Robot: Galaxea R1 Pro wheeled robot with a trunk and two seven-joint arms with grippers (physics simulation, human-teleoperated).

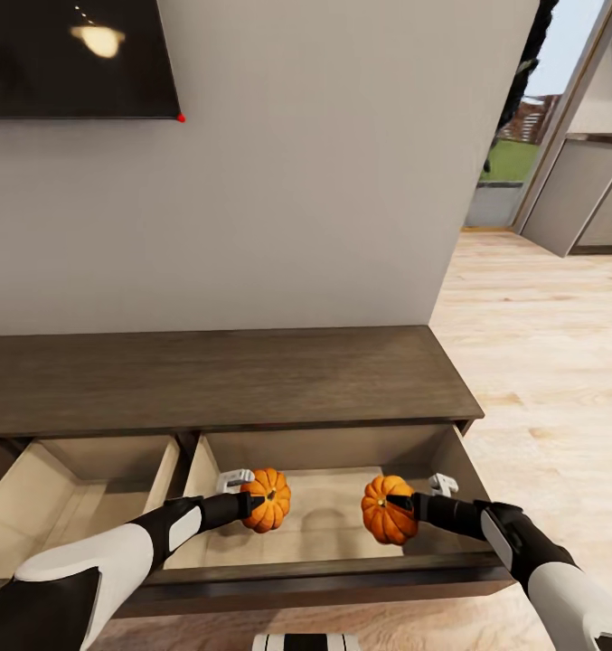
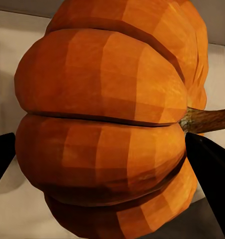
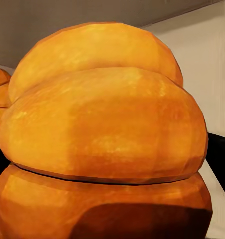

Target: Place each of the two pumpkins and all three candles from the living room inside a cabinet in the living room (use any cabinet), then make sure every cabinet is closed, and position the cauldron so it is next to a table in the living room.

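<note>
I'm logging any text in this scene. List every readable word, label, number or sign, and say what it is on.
None: no text can be read in these pictures.
The dark wall screen shows only a lamp's reflection.
The two pumpkins, the cabinet with its open drawer, and the left gripper and right gripper carry no markings.

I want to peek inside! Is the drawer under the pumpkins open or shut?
Open. The drawer is pulled out of the cabinet, showing its pale inside.
</note>
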